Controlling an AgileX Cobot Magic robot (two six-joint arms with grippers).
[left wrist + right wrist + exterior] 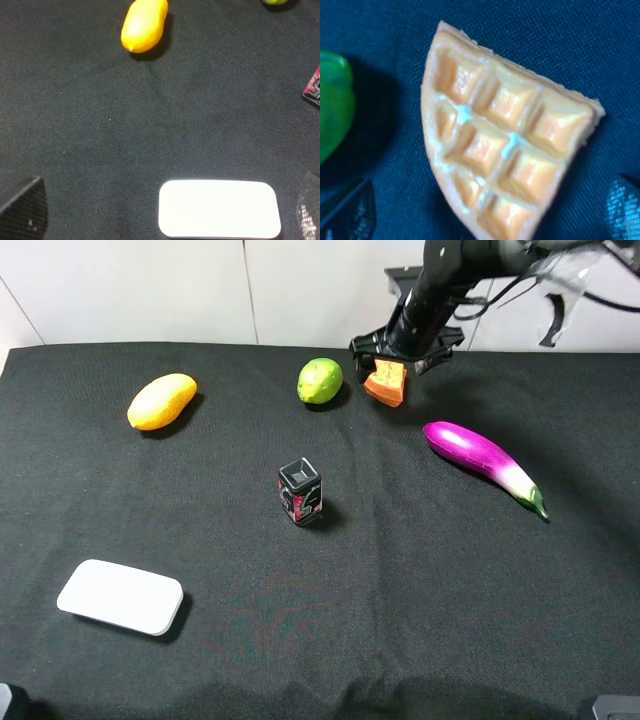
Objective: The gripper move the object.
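Exterior high view shows my right gripper (395, 355) poised directly over one waffle slice (385, 382), which lies on the black cloth (420, 590). In the right wrist view the slice sits grid side up between my two dark fingertips (350, 212). They are spread wide, one on either side, and both are apart from it, so this gripper has hold of nothing.

I count six things on the cloth, one of each. One lime (320, 380) is just beside my right gripper, on the side toward my other arm. One purple eggplant (480, 460) lies near it on the opposite side. One small dark box (300, 491) stands upright farther out from it. One mango (161, 401) lies well apart from it, beyond the lime.

My left gripper (165, 210) is also spread wide and has nothing in it. One white pad (220, 209) lies flat on the cloth below it, between the two fingertips. The mango lies well ahead of this gripper.
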